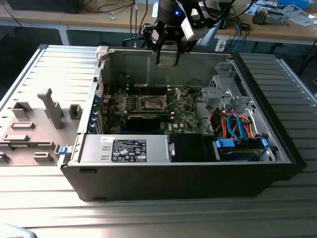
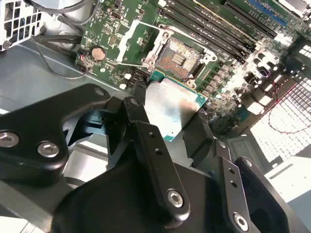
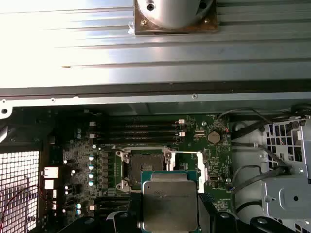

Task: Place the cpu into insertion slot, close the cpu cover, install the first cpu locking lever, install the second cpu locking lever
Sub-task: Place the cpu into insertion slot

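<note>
Over the far wall of the open computer case (image 1: 148, 181), toward twelve o'clock in the exterior view, the gripper (image 1: 167, 57) hangs with its black fingers (image 2: 137, 109) pinching the cpu (image 2: 172, 109) by two opposite edges. The plate's dull metallic face is turned toward both wrist cameras, and it is raised clear of the green motherboard (image 1: 184, 106). The insertion slot (image 1: 152, 103) lies at about six o'clock from the gripper in the exterior view, apart from the cpu, its dark recess bare. In both wrist views the cpu cover (image 3: 200, 167) stands swung up beside the slot. Blue and orange cables (image 1: 235, 124) lie at three o'clock from the slot.
</note>
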Available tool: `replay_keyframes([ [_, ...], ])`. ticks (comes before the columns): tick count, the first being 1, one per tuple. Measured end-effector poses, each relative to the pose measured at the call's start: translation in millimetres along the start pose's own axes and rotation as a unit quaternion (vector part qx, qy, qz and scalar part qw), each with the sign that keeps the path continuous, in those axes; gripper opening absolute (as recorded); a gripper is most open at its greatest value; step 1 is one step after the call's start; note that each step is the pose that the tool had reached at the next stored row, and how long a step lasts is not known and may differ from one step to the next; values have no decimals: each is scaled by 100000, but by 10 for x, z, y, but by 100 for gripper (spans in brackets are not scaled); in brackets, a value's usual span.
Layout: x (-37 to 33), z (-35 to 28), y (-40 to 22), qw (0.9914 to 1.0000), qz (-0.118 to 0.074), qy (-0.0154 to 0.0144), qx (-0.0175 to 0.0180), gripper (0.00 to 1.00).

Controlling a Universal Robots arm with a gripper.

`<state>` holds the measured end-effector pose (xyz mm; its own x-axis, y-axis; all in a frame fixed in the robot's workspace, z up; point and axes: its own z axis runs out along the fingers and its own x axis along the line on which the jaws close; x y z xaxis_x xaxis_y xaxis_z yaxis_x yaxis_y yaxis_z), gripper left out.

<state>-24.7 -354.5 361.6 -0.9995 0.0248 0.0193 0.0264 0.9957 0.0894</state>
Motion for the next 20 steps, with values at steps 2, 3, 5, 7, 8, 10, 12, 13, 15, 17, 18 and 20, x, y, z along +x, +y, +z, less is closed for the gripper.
replay_keyframes([
  [2,3,0,0,100000,-2,-1,2,54],
  [3,7,0,0,100000,-2,3,8,54],
  [5,9,1,-1,100000,-4,5,10,54],
  [7,11,4,-1,100000,1,1,5,54],
  [8,12,5,-1,100000,-3,1,9,54],
  [10,13,9,-1,100000,0,0,0,54],
  [12,15,14,-2,100000,-2,1,1,54],
  [13,15,16,-2,100000,-2,4,5,54],
  [15,15,21,-2,100000,-3,0,2,54],
  [17,15,24,-2,100000,-2,1,3,54],
  [18,16,25,-3,100000,-1,4,7,54],
  [20,16,28,-3,100000,1,3,2,54],
])
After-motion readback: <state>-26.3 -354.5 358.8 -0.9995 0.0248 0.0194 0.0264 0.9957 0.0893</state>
